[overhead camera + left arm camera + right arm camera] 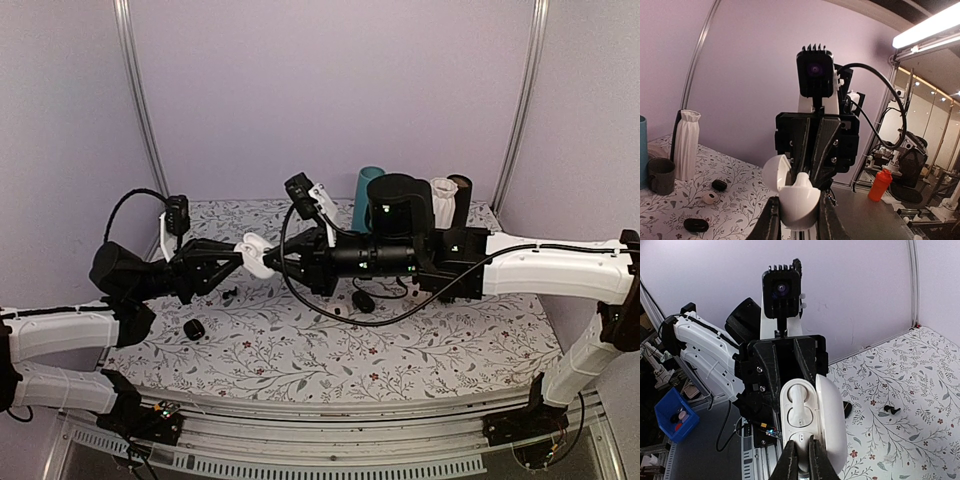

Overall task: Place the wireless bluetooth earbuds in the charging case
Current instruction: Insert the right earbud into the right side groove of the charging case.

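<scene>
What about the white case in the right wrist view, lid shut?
No: the white case is open, lid swung aside, inner slots showing.

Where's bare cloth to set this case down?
Widest bare patch: near right of the tablecloth, between the black cable loop and the front edge. A smaller one: near centre, right of the small black object. Crowded: the back row around the teal cup, and under the right arm, where a black case lies.

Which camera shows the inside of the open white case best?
Right wrist: the case faces it, its slots visible. Left wrist shows only its outer shell in the left claw; top view shows a small white blob.
</scene>
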`<state>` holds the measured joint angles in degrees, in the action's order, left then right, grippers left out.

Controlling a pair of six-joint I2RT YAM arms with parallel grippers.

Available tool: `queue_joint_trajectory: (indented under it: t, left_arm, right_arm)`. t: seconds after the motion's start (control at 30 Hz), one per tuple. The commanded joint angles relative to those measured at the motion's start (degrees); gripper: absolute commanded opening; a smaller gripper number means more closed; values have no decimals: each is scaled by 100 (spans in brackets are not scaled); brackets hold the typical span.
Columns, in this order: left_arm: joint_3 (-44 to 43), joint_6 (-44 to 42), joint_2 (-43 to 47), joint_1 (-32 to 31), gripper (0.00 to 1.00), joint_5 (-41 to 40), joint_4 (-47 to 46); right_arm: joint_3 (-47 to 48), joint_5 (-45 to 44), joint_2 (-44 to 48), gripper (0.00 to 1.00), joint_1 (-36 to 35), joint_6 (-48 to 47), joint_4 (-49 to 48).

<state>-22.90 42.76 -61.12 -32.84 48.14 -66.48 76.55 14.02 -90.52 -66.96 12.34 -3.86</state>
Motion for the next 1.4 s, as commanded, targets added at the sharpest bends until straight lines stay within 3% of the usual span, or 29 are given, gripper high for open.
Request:
queue_joint_trajectory:
  t: [0.0, 0.27, 0.43, 0.7, 0.97, 1.17, 1.37]
  left_arm:
    - [-93, -110, 158, -126, 0, -235, -168]
    - [-62, -204, 284, -144, 0, -371, -1]
    - [-21, -216, 322, -144, 0, -459, 70]
    - [65, -302, 418, -144, 0, -633, 281]
    - [81, -354, 471, -144, 0, -701, 421]
    - [62, -362, 487, -144, 0, -662, 443]
    - [7, -362, 465, -150, 0, -418, 412]
  right_arm:
    - [177, -110, -178, 10, -60, -40, 160]
    - [167, -248, -98, 18, -64, -34, 219]
    - [164, -285, -58, 18, -60, -12, 228]
    - [66, -419, 122, 32, -66, -8, 132]
    - [-50, -485, 369, 40, -60, -17, -31]
    - [-223, -580, 672, 57, -19, 47, -198]
    - [-402, -49, 718, 78, 300, 400, -425]
